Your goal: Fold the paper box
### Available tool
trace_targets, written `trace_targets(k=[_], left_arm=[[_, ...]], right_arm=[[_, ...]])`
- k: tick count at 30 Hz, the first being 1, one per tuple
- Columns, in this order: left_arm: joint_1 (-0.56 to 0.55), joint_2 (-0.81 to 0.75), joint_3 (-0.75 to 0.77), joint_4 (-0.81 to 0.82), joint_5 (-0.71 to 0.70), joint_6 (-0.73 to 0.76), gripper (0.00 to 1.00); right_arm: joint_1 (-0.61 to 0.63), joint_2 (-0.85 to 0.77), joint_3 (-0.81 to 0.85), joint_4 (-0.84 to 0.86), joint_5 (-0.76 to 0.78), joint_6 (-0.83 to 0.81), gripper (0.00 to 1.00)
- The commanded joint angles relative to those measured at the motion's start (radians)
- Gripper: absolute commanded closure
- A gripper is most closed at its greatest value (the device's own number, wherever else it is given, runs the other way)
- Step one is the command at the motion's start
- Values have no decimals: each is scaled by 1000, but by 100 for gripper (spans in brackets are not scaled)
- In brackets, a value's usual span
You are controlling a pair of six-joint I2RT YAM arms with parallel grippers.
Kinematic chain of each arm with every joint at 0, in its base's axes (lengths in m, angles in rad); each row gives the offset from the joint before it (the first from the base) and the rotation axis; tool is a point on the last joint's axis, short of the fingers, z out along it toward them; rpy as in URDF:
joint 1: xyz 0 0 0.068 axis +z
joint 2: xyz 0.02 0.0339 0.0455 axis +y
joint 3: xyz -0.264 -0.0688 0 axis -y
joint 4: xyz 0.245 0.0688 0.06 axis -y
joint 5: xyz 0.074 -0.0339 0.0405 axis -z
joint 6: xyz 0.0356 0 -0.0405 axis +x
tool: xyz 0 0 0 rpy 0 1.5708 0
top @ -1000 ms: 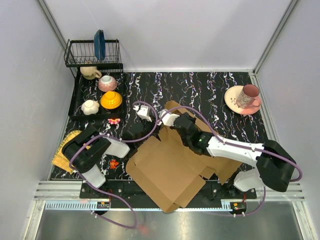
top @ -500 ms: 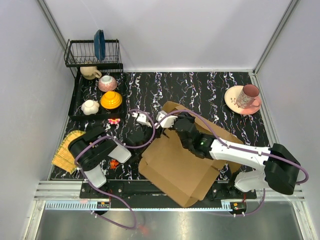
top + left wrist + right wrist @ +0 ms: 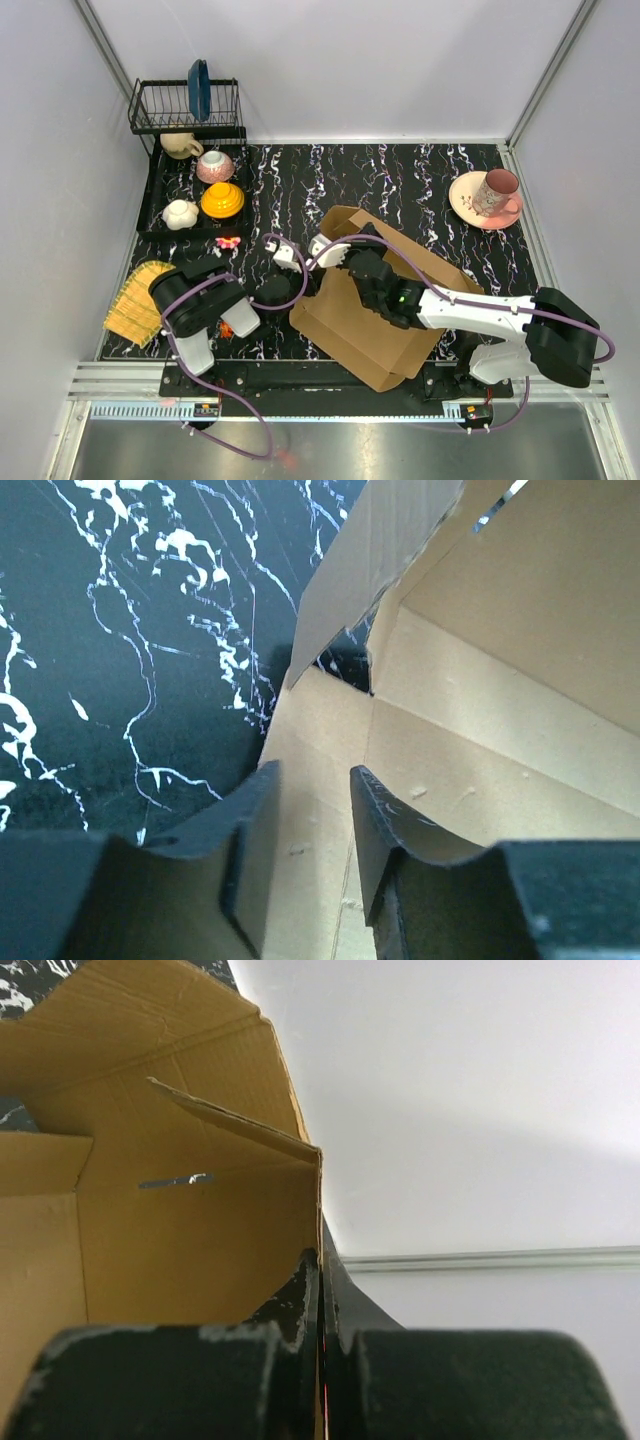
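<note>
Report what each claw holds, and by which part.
The right claw pinches the paper box by the edge of a raised panel. The left claw stands open over the cardboard, gripping nothing.

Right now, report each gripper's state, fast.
Left gripper: open, fingers apart over the plain brown cardboard box, gripping nothing.
Right gripper: closed, pinching a thin upright wall of that box.
</note>
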Motion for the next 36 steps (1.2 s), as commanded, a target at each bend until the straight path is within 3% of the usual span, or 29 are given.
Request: trace_targets(k=[1,4,12,21,29,36], left_arm=[[-4,-65,-6,363,-31,38,57],[-2,-106,-23,363,-37,63,47],[-2,-206,-68,357,-79,117,40],[19,-185,23,325,-115,186,28],[206,-96,132,274,64,109,17],[308,1,233,319,367,101,18]], right_arm=[[19,-17,-19,24,6,46,100],[18,-14,-36,4,0,104,100],[-8,-6,-40,-64,-18,218,100],[-31,-15,-39,-87,-35,247,100],[-36,-70,-39,-119,-47,269,100],[-37,-75,-30,-139,-60,289,100]])
